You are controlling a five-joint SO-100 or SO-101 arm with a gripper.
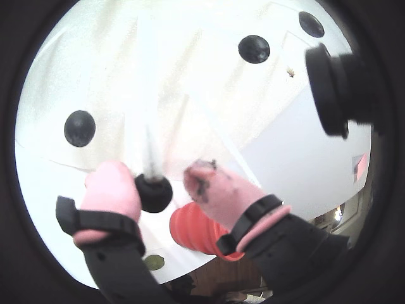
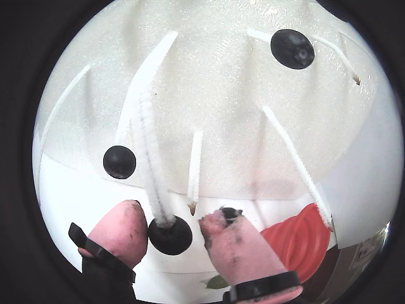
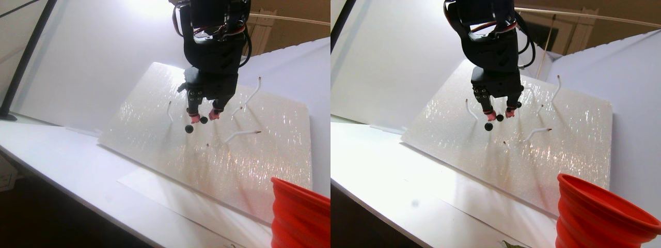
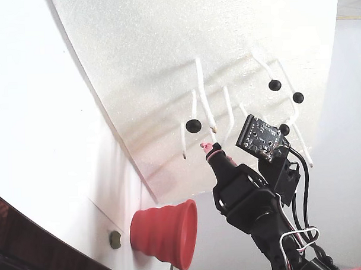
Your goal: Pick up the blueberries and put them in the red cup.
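My gripper (image 1: 158, 180) (image 2: 172, 218) is open, its pink fingertips on either side of one of the blueberries (image 1: 154, 193) (image 2: 169, 235), a glossy black ball on a white stem. In both wrist views the left finger touches the ball and the right finger stands apart from it. More blueberries (image 1: 80, 128) (image 2: 292, 49) (image 4: 274, 84) stick out of the white foam board (image 4: 166, 52). The red cup (image 1: 196, 231) (image 2: 297, 244) (image 3: 299, 214) (image 4: 166, 233) stands on the table below the board, behind my gripper (image 3: 202, 116) in a wrist view.
Several bare white stems (image 2: 195, 161) (image 3: 242, 134) stick out of the board. A small yellow-green blob (image 4: 115, 239) (image 1: 154, 261) lies next to the cup near the table's edge. A black camera lens (image 1: 335, 88) juts in at the right of a wrist view.
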